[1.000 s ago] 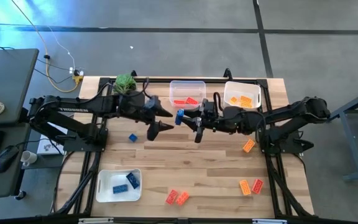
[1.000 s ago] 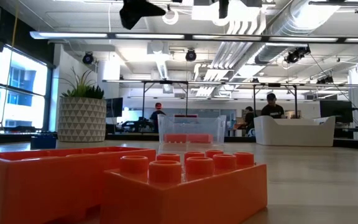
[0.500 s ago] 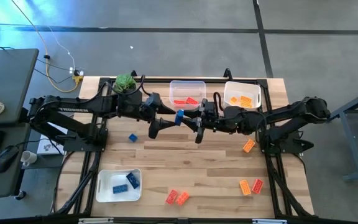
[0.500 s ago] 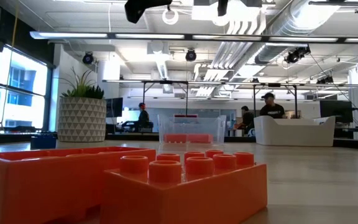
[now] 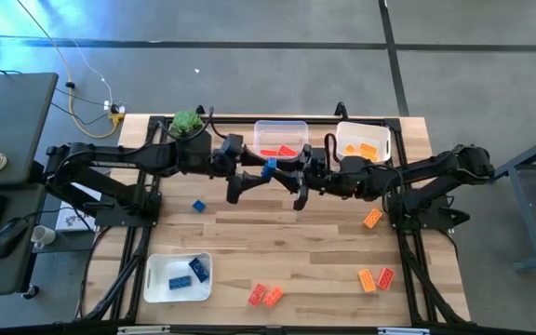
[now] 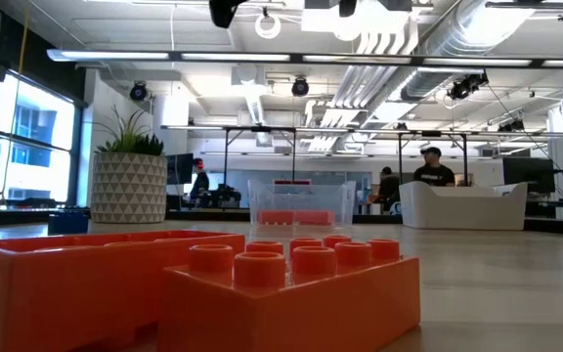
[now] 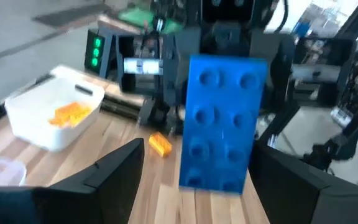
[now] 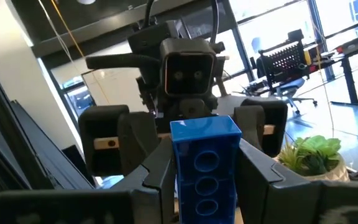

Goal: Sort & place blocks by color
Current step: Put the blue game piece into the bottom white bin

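Note:
My right gripper point(image 5: 291, 179) is shut on a blue block point(image 5: 269, 168), high over the middle of the table. In the right wrist view that blue block point(image 8: 204, 165) stands between my right gripper's point(image 8: 205, 149) fingers. My left gripper point(image 5: 247, 180) is open and faces it from the left. In the left wrist view the left gripper's point(image 7: 197, 151) fingers stand on either side of the block point(image 7: 222, 124) with a gap showing on each side. Other blocks lie loose: a blue one point(image 5: 198, 206), an orange one point(image 5: 371, 218), an orange and red pair point(image 5: 375, 278), a red pair point(image 5: 265, 296). My right gripper pinches the blue block between its two fingers, one on each long side point(image 8: 180, 171). The fingers come level from the table's right. The block is lifted clear of the table and sticks out past the fingertips toward the left gripper.
A white tray point(image 5: 156, 279) with blue blocks sits near the left front. A clear tray point(image 5: 280, 126) with red blocks and a white tray point(image 5: 384, 149) with orange blocks stand at the far edge. A green plant point(image 5: 187, 123) stands far left. Two red blocks point(image 6: 291, 284) fill the low view's foreground.
My left gripper has moved toward the table's right and slightly up, closing in on the blue block until its open fingers stand around it. The right gripper has kept the block almost still.

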`<state>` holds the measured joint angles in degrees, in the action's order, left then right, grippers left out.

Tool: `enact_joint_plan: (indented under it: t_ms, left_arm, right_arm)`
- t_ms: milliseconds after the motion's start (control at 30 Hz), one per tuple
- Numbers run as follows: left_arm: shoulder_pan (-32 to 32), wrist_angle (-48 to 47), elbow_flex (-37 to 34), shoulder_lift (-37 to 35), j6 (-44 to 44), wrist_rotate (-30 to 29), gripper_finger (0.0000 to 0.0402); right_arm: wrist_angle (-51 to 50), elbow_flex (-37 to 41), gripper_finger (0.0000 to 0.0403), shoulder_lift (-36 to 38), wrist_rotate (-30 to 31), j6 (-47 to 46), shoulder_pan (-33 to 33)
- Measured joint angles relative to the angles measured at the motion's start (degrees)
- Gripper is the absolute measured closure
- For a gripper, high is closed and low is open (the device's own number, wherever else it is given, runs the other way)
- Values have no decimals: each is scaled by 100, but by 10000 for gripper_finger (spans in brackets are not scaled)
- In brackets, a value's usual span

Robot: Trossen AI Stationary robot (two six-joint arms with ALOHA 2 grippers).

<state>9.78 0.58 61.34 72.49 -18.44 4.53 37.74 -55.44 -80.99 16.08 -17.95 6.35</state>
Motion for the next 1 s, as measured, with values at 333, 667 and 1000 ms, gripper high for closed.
enact_joint_plan:
  t_ms: [333,667,1000]
  left_arm:
    - [0,397,0,177,210,-86,134]
    - [-2,372,-2,176,380,-199,242]
    - [-30,-533,0,176,503,-225,291]
  right_arm:
    - [26,0,304,-4,41,2,-37]
    - [17,0,284,-9,125,2,-42]
    - [-175,0,172,-11,207,8,-52]
